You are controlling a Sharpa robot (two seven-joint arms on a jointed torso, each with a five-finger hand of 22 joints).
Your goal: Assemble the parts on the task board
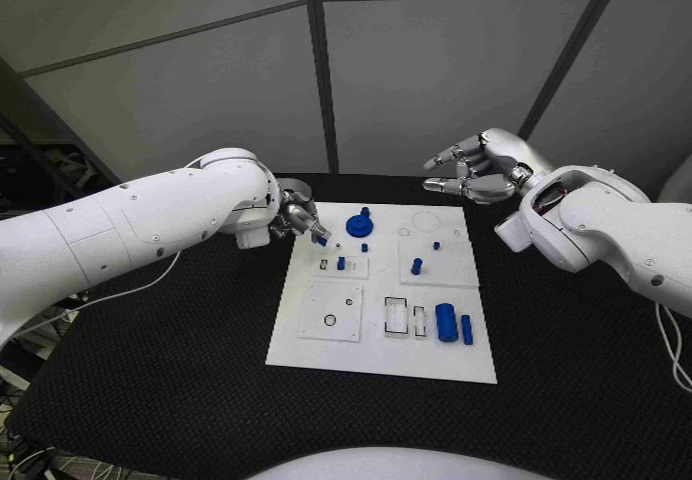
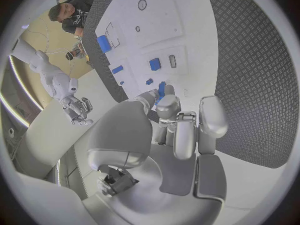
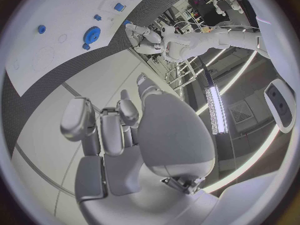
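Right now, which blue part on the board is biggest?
The blue gear at the task board's far end, near the left hand. It is a wide toothed disc; the others are slim pegs and cylinders such as the cylinder.

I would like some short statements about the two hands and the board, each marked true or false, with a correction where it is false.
1. The left hand is at the far left corner of the task board, pinching a small blue part. True.
2. The right hand rests on the board. False: it is raised beyond the board's far right corner and holds nothing.
3. A blue gear sits near the far edge of the board. True.
4. The two blue cylinders stand upright at the board's near left corner. False: they lie on their sides near the right edge.
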